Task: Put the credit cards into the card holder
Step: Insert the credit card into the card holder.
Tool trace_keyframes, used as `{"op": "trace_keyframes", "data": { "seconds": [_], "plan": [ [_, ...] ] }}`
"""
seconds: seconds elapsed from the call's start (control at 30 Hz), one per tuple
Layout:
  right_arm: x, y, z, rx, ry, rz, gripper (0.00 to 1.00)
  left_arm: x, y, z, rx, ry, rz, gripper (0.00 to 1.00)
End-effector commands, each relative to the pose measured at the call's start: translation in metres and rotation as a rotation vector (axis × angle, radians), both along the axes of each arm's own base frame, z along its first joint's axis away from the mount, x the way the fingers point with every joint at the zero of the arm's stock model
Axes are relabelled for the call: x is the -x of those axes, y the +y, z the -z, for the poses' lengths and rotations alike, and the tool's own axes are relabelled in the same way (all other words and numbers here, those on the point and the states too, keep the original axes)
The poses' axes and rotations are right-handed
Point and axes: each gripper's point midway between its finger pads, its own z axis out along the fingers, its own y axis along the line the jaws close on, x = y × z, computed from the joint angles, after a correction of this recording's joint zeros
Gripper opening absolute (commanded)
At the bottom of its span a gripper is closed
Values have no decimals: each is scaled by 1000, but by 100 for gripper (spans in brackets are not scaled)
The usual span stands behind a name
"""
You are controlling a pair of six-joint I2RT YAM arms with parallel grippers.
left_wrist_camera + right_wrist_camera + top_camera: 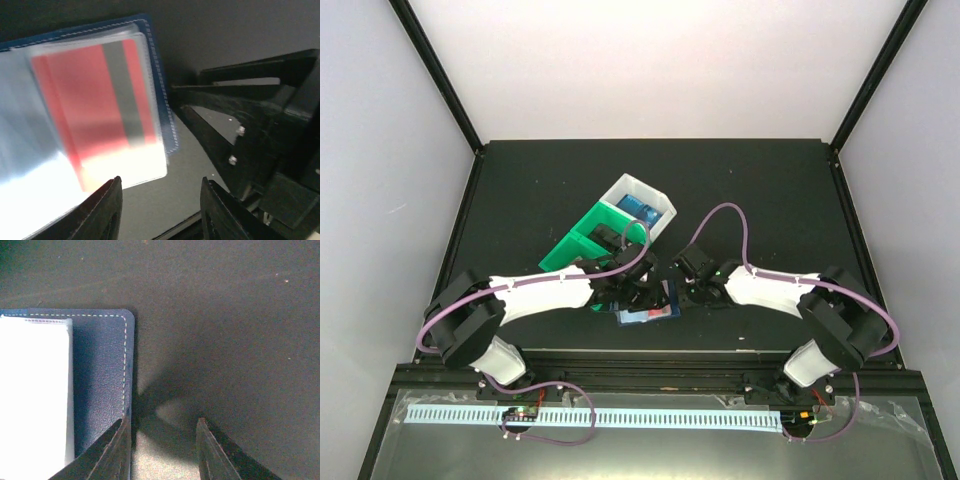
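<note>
The card holder (650, 312), dark blue, lies open on the black table between my two grippers. In the left wrist view a red-and-white credit card (100, 100) sits inside one of its clear sleeves. My left gripper (161, 189) hangs open just off the holder's near corner, nothing between its fingers. My right gripper (162, 424) is also open, its left finger at the edge of the card holder's (100, 375) blue cover and bare table between the jaws. Blue credit cards (642, 208) lie in the white bin.
A white bin (660, 196) and a green bin (582, 240) stand joined just behind the grippers. In the left wrist view the right arm's black fingers (220, 135) reach in close beside the holder. Grey walls (380, 150) enclose the table.
</note>
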Motion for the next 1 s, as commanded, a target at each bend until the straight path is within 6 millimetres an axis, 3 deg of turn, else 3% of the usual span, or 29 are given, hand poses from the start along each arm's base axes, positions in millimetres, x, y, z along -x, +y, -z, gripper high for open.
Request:
{"op": "trace_keyframes", "data": {
  "seconds": [0.0, 0.27, 0.37, 0.63, 0.77, 0.83, 0.97],
  "plan": [
    [-3, -7, -3, -1, -28, 45, 39, -3, -26, -19, 93, -36, 70, 45],
    [-11, -21, -54, -54, -183, 99, 39, -17, -20, -37, 66, -139, 51, 46],
    [-9, -18, -66, -71, -190, 64, 39, -27, -7, -53, 20, -228, 35, 53],
    [1, 21, -86, -172, -175, -65, 39, -49, 47, -90, -176, -436, 49, 68],
    [9, 54, -87, -180, -164, -148, 40, -52, 76, -94, -235, -455, 10, 72],
    [12, 66, -79, -132, -159, -177, 40, -52, 88, -93, -244, -449, -14, 74],
    [12, 75, -60, 56, -189, -170, 40, -54, 113, -88, -246, -423, -94, 74]
  ]
}}
